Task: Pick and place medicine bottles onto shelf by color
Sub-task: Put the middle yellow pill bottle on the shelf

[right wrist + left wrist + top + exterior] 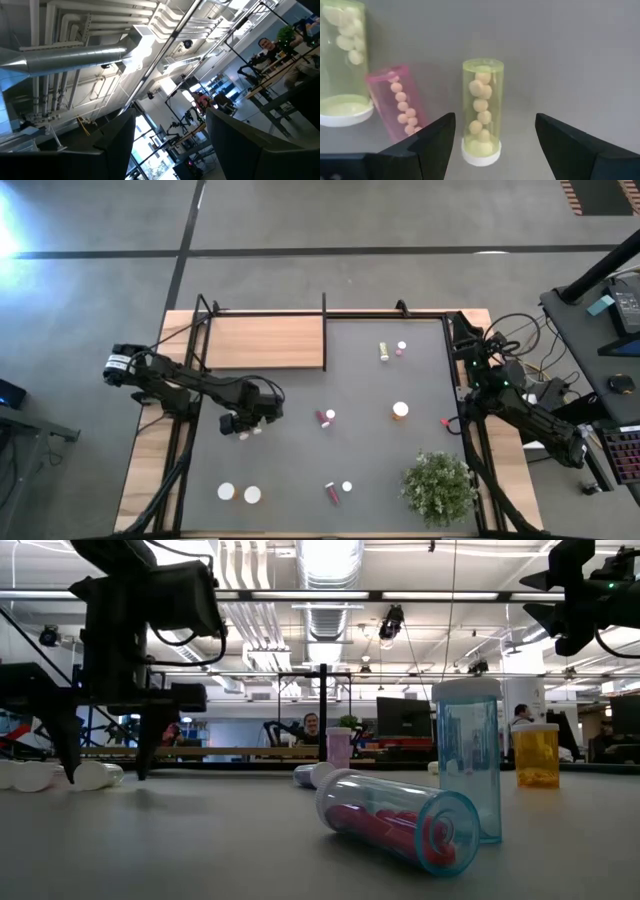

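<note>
In the left wrist view a yellow-green medicine bottle (pixel 481 110) with pale pills lies on its side, its white cap toward the near side. My left gripper (pixel 495 125) hangs open above it, pointing down, one finger on each side, touching nothing. A pink bottle (pixel 400 102) and another yellow-green one (pixel 342 60) lie beside it. From above, my left gripper (pixel 248 418) is at the table's left middle, nearer than the light-wood shelf (pixel 265 342). My right gripper (pixel 468 342) waits open at the far right edge, pointing up at the ceiling.
More bottles are scattered about: pink (pixel 325 417) at the centre, orange (pixel 400 411), yellow (pixel 384 351) at the far side, two white caps (pixel 238 493) near left, pink (pixel 331 492) near centre. A bushy plant (pixel 438 485) stands near right.
</note>
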